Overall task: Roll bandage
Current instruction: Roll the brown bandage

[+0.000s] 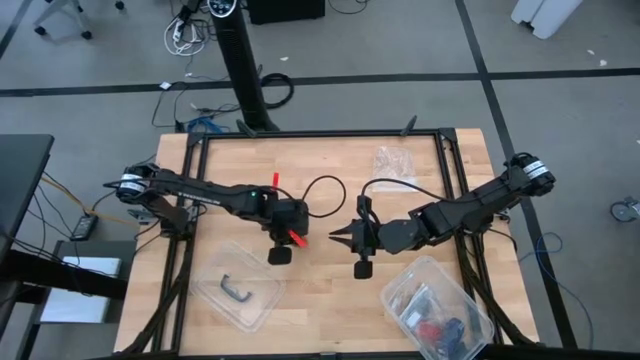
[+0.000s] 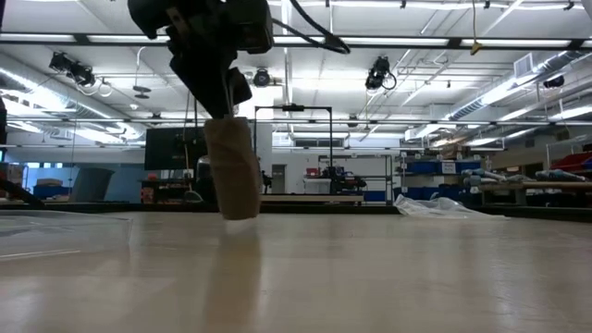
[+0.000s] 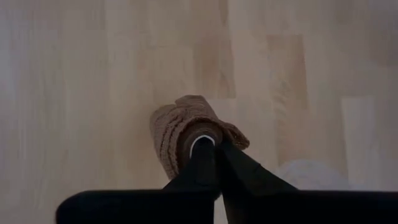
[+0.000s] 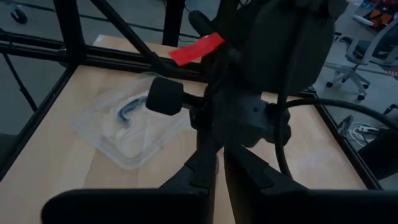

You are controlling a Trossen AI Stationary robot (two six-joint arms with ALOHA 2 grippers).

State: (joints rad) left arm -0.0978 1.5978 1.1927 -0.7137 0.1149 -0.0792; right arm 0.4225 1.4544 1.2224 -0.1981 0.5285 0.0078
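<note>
A: From above, where do the arms stand?
B: Both reach in to the middle of the worktop [image 1: 330, 310]. The left pincer [image 1: 303, 232] points down and the right pincer [image 1: 343, 236] points at it, tips near. The bandage cannot be made out from up there. A clear lid [image 1: 240, 291] lies near the left arm, a tub [image 1: 436, 307] by the right.

A: And level with the worktop?
B: The bandage [image 2: 233, 166] hangs as a brown roll from a dark pincer [image 2: 222, 92], long axis upright, its lower end at or just over the wood.

A: Left wrist?
B: The left pincer [image 3: 213, 163] is narrow, clamped on the roll [image 3: 186, 134], which sticks straight out past the tips.

A: Right wrist?
B: The right pincer [image 4: 217, 168] is nearly closed and holds nothing, facing the left arm's wrist close ahead. My guess: the left arm owns the roll; the right must come at it from the side.
</note>
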